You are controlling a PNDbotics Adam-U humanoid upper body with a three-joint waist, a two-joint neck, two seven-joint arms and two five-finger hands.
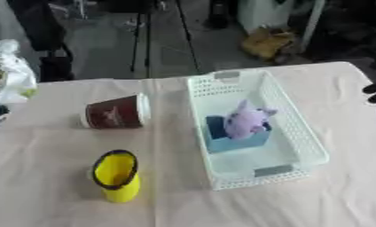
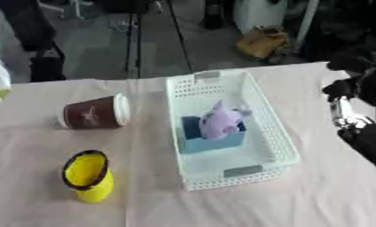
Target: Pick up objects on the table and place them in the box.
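One white basket [image 1: 299, 133] stands on the tabletop [image 1: 51, 177] with one purple plush toy [image 1: 245, 120] upon one blue box [image 1: 236, 140]. Left of it lie one brown paper cup [image 1: 113, 113] and one yellow cup [image 1: 117, 175]. The right hand [image 2: 360, 88] is beside the basket; its fingers cannot be judged.

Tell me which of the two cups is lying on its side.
The brown paper cup, tipped over left of the basket. The yellow cup nearer the camera stands upright.

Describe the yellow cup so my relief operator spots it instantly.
Start at the white basket mid-table, then look to its left. Two cups lie there; the yellow cup is the nearer one, black-rimmed, unlike the brown paper cup farther back.
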